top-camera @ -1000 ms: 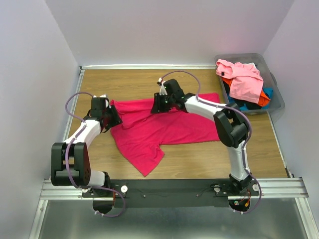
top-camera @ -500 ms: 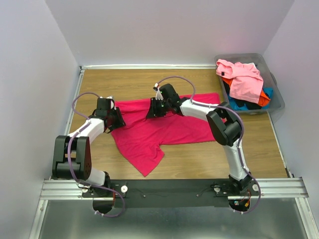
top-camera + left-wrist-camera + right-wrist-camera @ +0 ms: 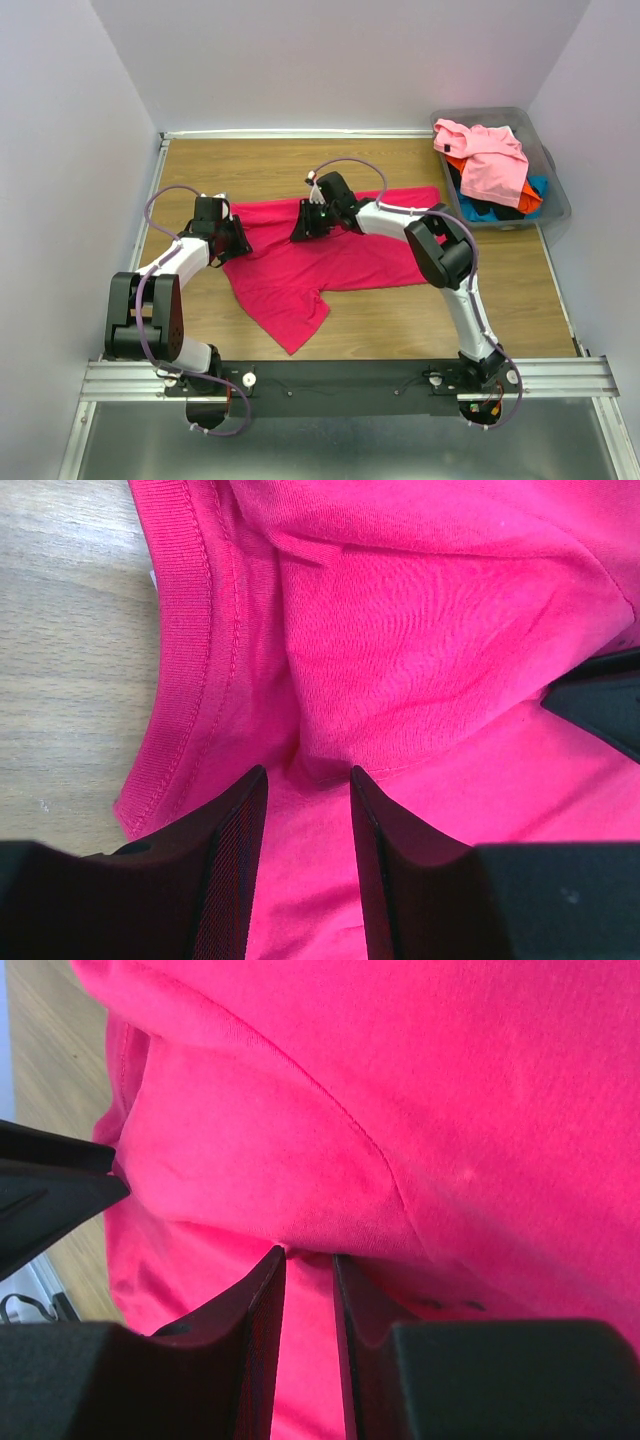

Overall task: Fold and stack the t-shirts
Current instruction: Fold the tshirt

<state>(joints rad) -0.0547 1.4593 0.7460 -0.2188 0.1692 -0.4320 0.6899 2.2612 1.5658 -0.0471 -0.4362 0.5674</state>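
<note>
Room: plain pale walls (image 3: 330, 60) on three sides, with a metal rail along the near edge.
Table (image 3: 380, 320): wood-grain top in warm brown, smooth and matt.
Left gripper (image 3: 232, 238): low at the shirt's left end. In the wrist view its two dark, ribbed fingers (image 3: 232, 860) are part open at a raised fold of cloth (image 3: 305, 775), and the creases run down into the gap.
Shirt (image 3: 300, 265): the crimson-magenta one, lying mid-table between the two arms.
Shirt axis: long axis runs left to right across the table. The curved ribbed band is at the left end and a straight edge at the right end, near the bin.
Shirt flap: a tapering part juts from the left half toward the near edge and ends in a blunt corner.
Shirt cloth: soft fine knit, matt, rumpled on the left and flatter on the right. The band is ribbed with two rows of stitching.
Right gripper (image 3: 305, 225): on the shirt's far edge, left of centre, with the arm reaching in from the right. Its fingers (image 3: 262, 1330) stand close together but still part open at a rounded ridge of the cloth (image 3: 308, 1252).
Bin (image 3: 558, 195): grey translucent plastic, rectangular, at the far right corner, right beside the shirt.
Pile: loose shirts heaped in the bin, with light pink (image 3: 490, 155) on top and orange (image 3: 530, 200), blue (image 3: 540, 185) and black (image 3: 490, 210) beneath.
</note>
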